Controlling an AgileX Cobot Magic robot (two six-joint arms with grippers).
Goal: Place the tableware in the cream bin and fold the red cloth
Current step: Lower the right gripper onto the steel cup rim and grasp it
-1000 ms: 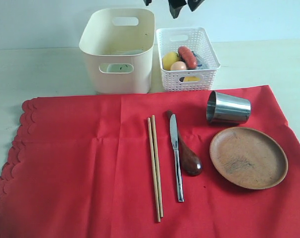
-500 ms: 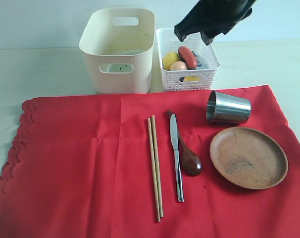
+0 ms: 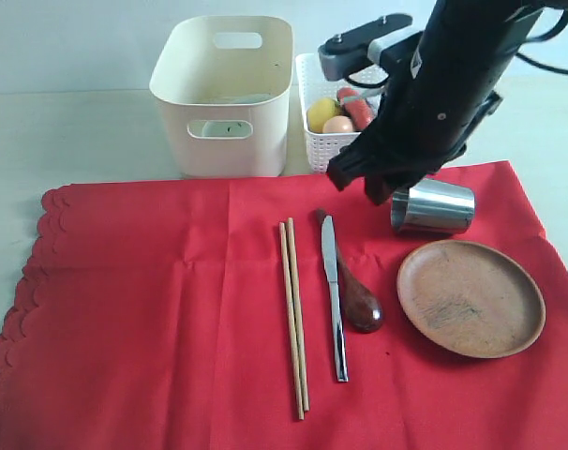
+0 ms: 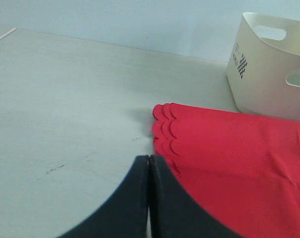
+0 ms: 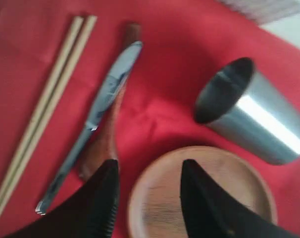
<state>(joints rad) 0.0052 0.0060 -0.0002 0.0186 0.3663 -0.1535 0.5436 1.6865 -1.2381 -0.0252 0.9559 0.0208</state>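
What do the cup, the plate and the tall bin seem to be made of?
Cup: probably steel with a polished finish; it is grey and shows bright reflections.
Plate: probably wood with a matte finish; it is brown, with faint grain and scuff marks.
Bin: it looks like plastic; it is smooth and cream, with rounded moulded corners and cut-out handle holes.

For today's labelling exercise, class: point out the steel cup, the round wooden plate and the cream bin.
steel cup [image 3: 443, 211], exterior view, on its shiny side wall.
round wooden plate [image 3: 470, 297], exterior view, on its bare centre.
cream bin [image 3: 228, 156], exterior view, on the front wall below the handle cutout.
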